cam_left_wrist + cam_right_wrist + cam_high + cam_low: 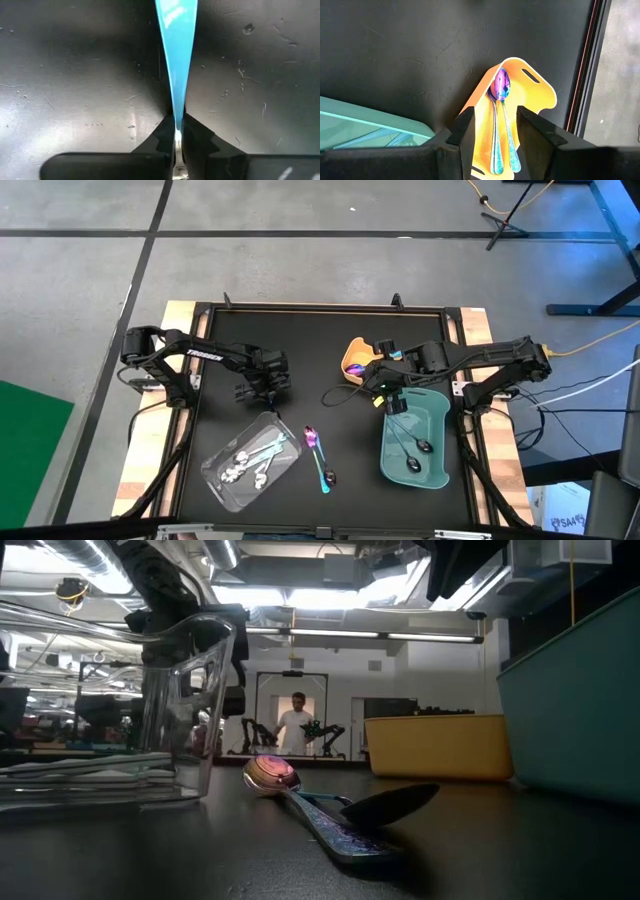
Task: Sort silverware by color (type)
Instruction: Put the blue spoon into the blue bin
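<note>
I judged the sort mostly done. The teal tray (437,442) held two dark-headed spoons, the clear tray (222,477) about four silver ones, and the yellow tray (535,92) two iridescent spoons. Two pieces (318,459) lay unsorted on the mat between the trays. My left gripper (176,131) was pinched on a teal handle (176,45); my right gripper (495,125) hung wide open, empty, above the yellow tray.

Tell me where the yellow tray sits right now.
In the high view the yellow tray sits right of centre, at the teal tray's far-left corner, under the open right pincer; iridescent spoons lie inside it.
</note>
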Available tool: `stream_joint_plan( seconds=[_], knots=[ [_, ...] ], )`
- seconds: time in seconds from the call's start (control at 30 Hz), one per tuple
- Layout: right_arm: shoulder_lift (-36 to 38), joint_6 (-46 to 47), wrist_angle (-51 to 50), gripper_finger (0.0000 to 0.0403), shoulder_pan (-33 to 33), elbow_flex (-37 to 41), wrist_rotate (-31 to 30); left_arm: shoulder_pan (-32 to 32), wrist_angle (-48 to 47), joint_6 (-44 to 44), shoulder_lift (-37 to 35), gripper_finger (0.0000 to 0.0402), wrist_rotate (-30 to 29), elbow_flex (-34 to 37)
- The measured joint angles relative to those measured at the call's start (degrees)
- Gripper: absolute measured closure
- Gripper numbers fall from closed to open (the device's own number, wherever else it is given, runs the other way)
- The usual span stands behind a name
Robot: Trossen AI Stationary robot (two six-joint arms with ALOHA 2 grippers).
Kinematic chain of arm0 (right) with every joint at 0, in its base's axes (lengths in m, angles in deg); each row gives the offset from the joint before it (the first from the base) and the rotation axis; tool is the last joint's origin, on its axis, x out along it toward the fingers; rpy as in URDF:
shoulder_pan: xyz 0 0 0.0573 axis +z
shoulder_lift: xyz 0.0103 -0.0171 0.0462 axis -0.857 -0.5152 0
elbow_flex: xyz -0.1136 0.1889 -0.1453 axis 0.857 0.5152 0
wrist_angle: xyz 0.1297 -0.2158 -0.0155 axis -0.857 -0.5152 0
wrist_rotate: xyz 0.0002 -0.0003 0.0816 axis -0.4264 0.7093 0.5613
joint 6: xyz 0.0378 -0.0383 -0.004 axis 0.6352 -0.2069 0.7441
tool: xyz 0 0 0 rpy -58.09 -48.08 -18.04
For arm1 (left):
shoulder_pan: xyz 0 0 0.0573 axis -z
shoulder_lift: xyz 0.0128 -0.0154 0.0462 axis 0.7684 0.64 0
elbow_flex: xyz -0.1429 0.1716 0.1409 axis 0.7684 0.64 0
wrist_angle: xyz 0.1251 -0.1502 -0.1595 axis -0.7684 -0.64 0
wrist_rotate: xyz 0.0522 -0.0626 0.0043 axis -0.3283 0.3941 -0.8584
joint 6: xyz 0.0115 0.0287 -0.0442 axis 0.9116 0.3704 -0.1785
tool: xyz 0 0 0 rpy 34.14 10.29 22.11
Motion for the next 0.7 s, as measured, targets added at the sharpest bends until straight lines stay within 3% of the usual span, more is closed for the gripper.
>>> stream_joint_plan(
  seconds=[0.7],
  knots=[
    [0.0, 0.0, -3.3, 0.0271, 0.0, 0.0, -0.6, 0.0, 3.9, 6.4, -1.2, 0.0388, -5.6, 0.2]
  ],
)
